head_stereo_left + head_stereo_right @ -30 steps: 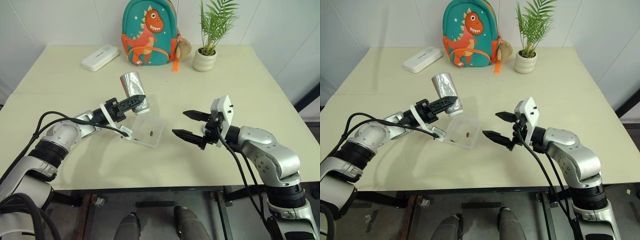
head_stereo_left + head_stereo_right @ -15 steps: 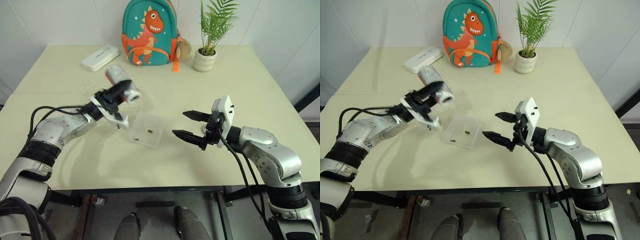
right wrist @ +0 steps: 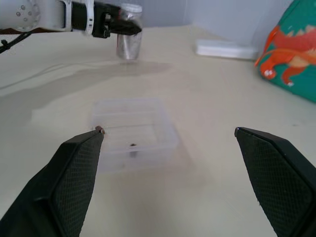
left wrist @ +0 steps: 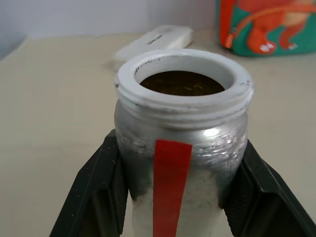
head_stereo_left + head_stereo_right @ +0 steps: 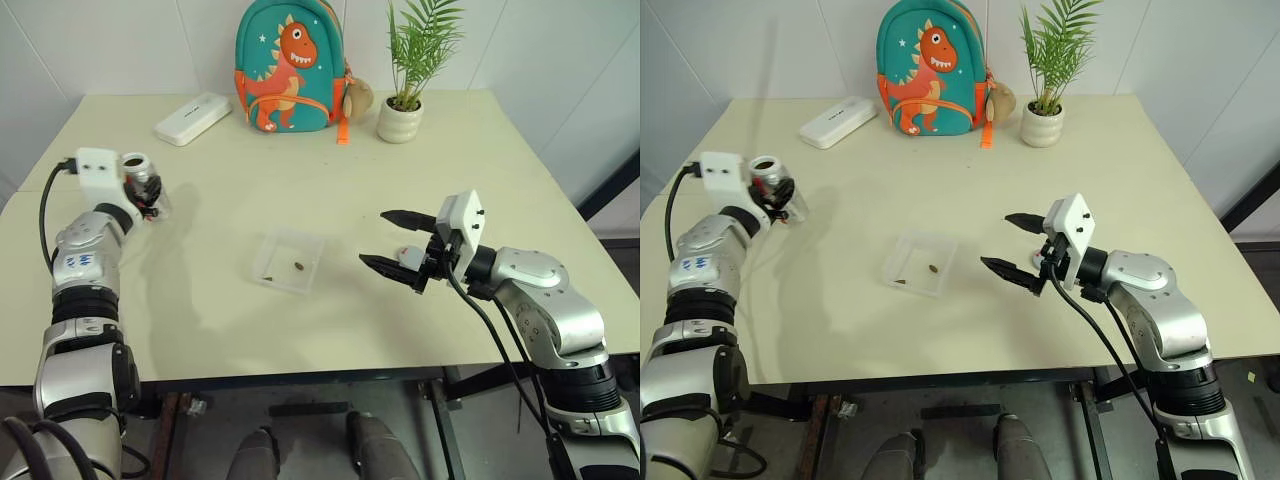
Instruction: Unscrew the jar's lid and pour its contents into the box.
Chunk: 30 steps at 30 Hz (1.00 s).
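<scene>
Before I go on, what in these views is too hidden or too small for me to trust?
- Jar: left wrist view looks into its dark mouth; leftover contents cannot be judged. The picture's edge cuts off its base.
- Lid: head views show a small pale piece with a red mark behind the open right gripper, partly hidden by its fingers; too small to confirm.
- Box: pellets show as specks; the count is unclear.

Open silvery jar (image 4: 180, 148) upright; clear box (image 5: 289, 259) holds brown bits (image 5: 298, 266), perhaps two.

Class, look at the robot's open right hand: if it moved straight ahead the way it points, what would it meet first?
Probably the clear box, just ahead of the right hand; depth is uncertain.
</scene>
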Each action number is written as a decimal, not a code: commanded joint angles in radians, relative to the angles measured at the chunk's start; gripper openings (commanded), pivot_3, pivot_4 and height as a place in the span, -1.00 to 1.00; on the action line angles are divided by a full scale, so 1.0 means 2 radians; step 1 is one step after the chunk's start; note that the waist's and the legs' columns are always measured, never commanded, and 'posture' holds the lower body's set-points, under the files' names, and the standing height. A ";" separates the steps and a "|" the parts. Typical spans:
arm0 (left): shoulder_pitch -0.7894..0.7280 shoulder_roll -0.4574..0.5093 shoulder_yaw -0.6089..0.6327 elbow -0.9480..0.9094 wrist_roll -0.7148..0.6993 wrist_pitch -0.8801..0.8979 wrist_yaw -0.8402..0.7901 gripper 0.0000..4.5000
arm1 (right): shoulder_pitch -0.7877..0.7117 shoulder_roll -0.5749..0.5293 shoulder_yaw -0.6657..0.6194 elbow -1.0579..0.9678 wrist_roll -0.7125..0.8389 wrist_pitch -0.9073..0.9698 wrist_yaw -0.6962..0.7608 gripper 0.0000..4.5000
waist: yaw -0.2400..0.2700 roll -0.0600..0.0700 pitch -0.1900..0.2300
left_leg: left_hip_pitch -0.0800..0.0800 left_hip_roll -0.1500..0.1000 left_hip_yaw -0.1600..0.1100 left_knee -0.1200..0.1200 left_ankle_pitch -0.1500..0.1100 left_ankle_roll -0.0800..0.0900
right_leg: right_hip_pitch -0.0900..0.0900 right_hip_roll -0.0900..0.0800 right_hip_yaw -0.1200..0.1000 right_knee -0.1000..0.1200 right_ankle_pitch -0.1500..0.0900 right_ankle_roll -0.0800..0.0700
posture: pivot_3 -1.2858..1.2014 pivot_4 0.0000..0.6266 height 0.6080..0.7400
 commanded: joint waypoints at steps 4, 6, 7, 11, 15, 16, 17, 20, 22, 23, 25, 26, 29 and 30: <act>0.029 0.004 0.030 0.018 -0.034 -0.054 -0.080 -0.03 | -0.002 0.014 -0.013 -0.012 0.004 -0.064 0.019 0.99 | 0.001 0.000 0.000 | 0.000 0.000 0.000 0.000 0.000 0.000 | 0.000 0.000 0.000 0.000 0.000 0.000 | 0.03 -0.52 1.00; 0.041 0.005 0.022 0.030 -0.018 -0.071 -0.068 -0.03 | -0.005 0.011 -0.008 -0.012 0.006 -0.062 0.026 0.99 | 0.000 0.000 0.000 | 0.000 0.000 0.000 0.000 0.000 0.000 | 0.000 0.000 0.000 0.000 0.000 0.000 | 0.03 -0.52 1.00; 0.044 0.006 0.019 0.034 -0.014 -0.077 -0.065 -0.03 | -0.006 0.010 -0.007 -0.011 0.006 -0.061 0.028 0.99 | -0.001 0.000 0.000 | 0.000 0.000 0.000 0.000 0.000 0.000 | 0.000 0.000 0.000 0.000 0.000 0.000 | 0.03 -0.52 1.00; 0.049 0.005 0.029 0.056 -0.024 -0.076 -0.059 0.25 | -0.010 0.012 -0.004 -0.006 0.003 -0.063 0.031 1.00 | 0.000 0.000 0.000 | 0.001 0.000 0.000 0.000 0.000 0.000 | 0.000 0.000 0.000 0.001 0.000 -0.001 | 0.03 -0.52 1.00; 0.053 0.010 0.027 0.059 -0.022 -0.084 -0.062 0.72 | -0.011 0.014 -0.003 -0.007 0.007 -0.056 0.031 1.00 | 0.000 0.000 0.000 | 0.001 0.000 0.000 0.000 0.000 0.000 | 0.000 0.000 0.000 0.001 0.000 -0.001 | 0.03 -0.52 1.00; 0.054 0.011 0.026 0.058 -0.021 -0.084 -0.062 0.86 | -0.011 0.015 -0.003 -0.008 0.008 -0.054 0.031 1.00 | 0.000 0.000 0.000 | 0.001 0.000 0.000 0.000 0.000 0.000 | 0.000 0.000 0.000 0.001 0.000 -0.001 | 0.03 -0.52 1.00; 0.055 0.012 0.024 0.057 -0.019 -0.084 -0.062 0.98 | -0.010 0.015 -0.003 -0.009 0.009 -0.053 0.030 1.00 | 0.001 0.000 0.000 | 0.001 0.000 0.000 0.000 0.000 0.000 | 0.000 0.000 0.000 0.001 0.000 -0.001 | 0.03 -0.52 1.00; 0.067 0.017 0.018 0.045 -0.012 -0.081 -0.060 0.99 | -0.009 0.019 -0.002 -0.012 0.012 -0.050 0.028 1.00 | 0.000 0.000 0.000 | 0.001 0.000 0.000 0.000 0.000 0.000 | 0.000 0.000 0.000 0.001 0.000 -0.001 | 0.03 -0.52 1.00; 0.088 0.021 0.018 0.020 -0.012 -0.075 -0.058 0.99 | -0.007 0.020 -0.001 -0.016 0.013 -0.048 0.028 1.00 | -0.001 0.000 0.000 | 0.001 0.000 0.000 0.000 0.000 0.000 | 0.000 0.000 0.000 0.000 0.000 -0.001 | 0.03 -0.52 1.00; 0.101 0.024 0.018 0.003 -0.011 -0.071 -0.058 0.99 | -0.006 0.020 -0.001 -0.018 0.014 -0.046 0.029 1.00 | -0.002 0.000 0.000 | 0.001 0.000 0.000 0.000 0.000 0.000 | 0.000 0.000 0.000 0.001 0.000 -0.001 | 0.03 -0.52 1.00; 0.148 0.035 0.017 -0.054 -0.005 -0.061 -0.061 0.99 | -0.001 0.017 -0.005 -0.027 0.022 -0.036 0.029 1.00 | -0.002 0.000 0.000 | 0.001 0.000 0.000 0.000 0.000 0.000 | 0.000 0.000 0.000 0.001 0.000 -0.001 | 0.03 -0.52 1.00; 0.175 0.042 0.019 -0.090 -0.004 -0.046 -0.060 0.99 | 0.000 0.018 -0.011 -0.032 0.034 -0.026 0.027 1.00 | -0.004 0.000 0.000 | 0.001 0.000 0.000 0.000 0.000 0.000 | 0.000 0.000 0.000 0.001 0.000 -0.001 | 0.03 -0.52 1.00; 0.262 0.074 0.029 -0.209 0.002 -0.020 -0.076 0.99 | 0.005 -0.010 -0.011 -0.037 0.035 -0.023 0.055 1.00 | -0.003 0.000 0.000 | 0.001 0.001 0.000 0.000 0.000 -0.001 | 0.000 0.001 0.000 0.000 0.000 -0.001 | 0.03 -0.52 1.00; 0.295 0.086 0.033 -0.243 0.003 -0.017 -0.089 0.99 | 0.006 -0.017 -0.013 -0.037 0.039 -0.020 0.063 1.00 | -0.002 0.000 0.000 | 0.001 0.001 0.000 0.000 0.000 -0.001 | 0.000 0.001 0.000 0.001 0.000 -0.002 | 0.03 -0.52 1.00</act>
